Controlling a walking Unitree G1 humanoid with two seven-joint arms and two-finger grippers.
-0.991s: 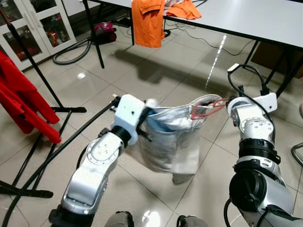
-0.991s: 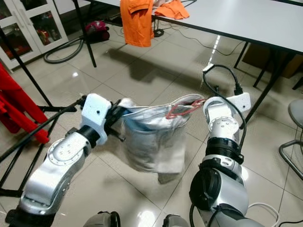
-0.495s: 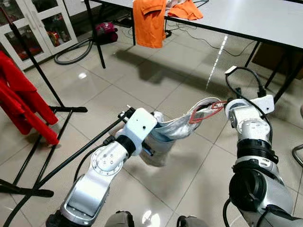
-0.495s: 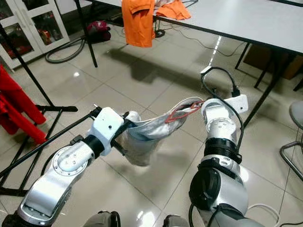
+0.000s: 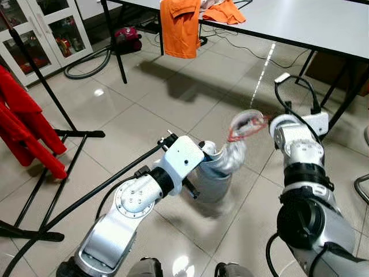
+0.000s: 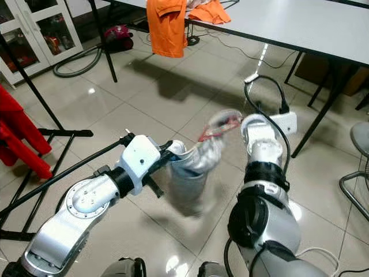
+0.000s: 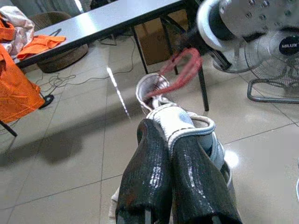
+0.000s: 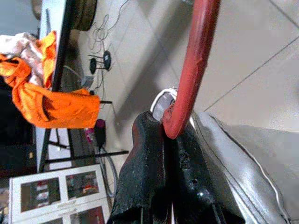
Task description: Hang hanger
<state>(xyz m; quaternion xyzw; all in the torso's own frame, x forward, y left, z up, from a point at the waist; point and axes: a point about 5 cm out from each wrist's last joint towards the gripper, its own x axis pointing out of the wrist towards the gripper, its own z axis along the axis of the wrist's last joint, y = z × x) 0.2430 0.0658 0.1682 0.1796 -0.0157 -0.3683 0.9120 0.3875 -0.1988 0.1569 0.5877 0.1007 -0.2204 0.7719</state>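
A silver-grey garment (image 5: pixel 219 170) hangs bunched between my two grippers above the tiled floor. My left gripper (image 5: pixel 203 150) is shut on its white hem (image 7: pixel 180 119), seen close up in the left wrist view. A red hanger (image 5: pixel 247 124) sticks out of the garment's neck at the upper right. My right gripper (image 5: pixel 267 122) is shut on the hanger (image 8: pixel 194 60), with grey cloth (image 8: pixel 243 158) lying against its fingers (image 8: pixel 149 158). The two grippers are close together, left lower than right.
A black clothes rack (image 5: pixel 34 72) with red garments (image 5: pixel 26 124) stands at the left, its low bar (image 5: pixel 81 199) ending left of my left arm. A grey table (image 5: pixel 323 23) with orange clothes (image 5: pixel 180 26) is ahead. A fan (image 7: pixel 275 60) stands at the right.
My left gripper has swung right toward the right gripper, so the once spread-open garment now hangs bunched and narrow. The hanger end has risen slightly.
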